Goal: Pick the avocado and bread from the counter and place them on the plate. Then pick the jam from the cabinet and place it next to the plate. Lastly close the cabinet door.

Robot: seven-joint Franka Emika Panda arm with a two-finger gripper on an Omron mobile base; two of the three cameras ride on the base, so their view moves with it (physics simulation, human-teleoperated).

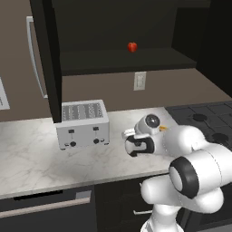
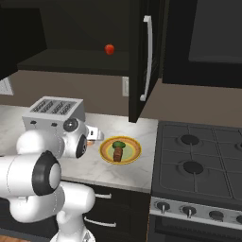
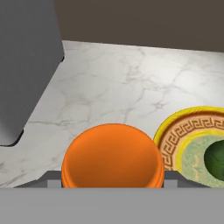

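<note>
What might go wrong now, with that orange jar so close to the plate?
The jam, held in the gripper, hangs just beside the plate; set down carelessly, it might land on the rim. Swinging up afterwards, the arm may clip the open cabinet door or the toaster.

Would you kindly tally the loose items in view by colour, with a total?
Green: 1, the avocado
Reddish-brown: 1, the bread
Orange: 1, the jam
Red: 1, the round fruit
Yellow-rimmed: 1, the plate
Silver: 1, the toaster
Total: 6

avocado (image 2: 119, 144) and bread (image 2: 118, 153) on plate (image 2: 134, 151), jam (image 3: 112, 156) beside
</note>
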